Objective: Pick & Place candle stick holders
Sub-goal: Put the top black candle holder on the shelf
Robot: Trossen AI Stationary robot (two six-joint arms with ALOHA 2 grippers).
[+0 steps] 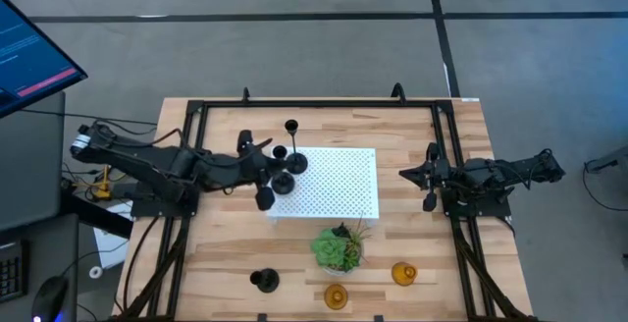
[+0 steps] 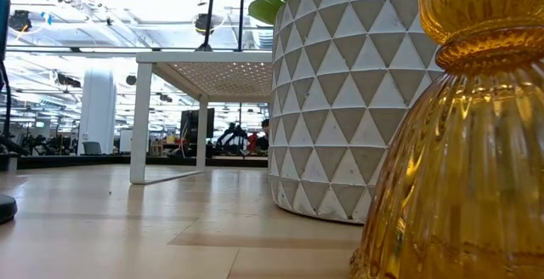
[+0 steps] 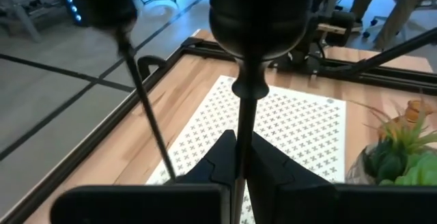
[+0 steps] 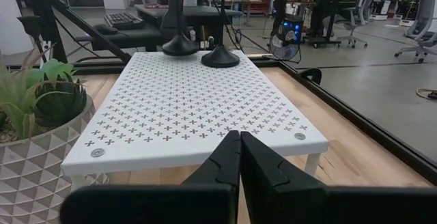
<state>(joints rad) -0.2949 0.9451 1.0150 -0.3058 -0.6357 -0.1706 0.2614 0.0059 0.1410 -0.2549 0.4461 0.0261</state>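
Left end effector [image 3: 240, 166] clamps a black holder's [image 3: 258, 19] stem over the white platform [image 3: 300, 125]

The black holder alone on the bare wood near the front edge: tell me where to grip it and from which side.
Grip the black holder by its short upright stem, probably from straight above; its round base sits flat on the table, too low to pinch, and nothing crowds it.

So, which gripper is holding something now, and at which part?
The left gripper holds a black candle stick holder by its thin stem. The right gripper holds nothing.
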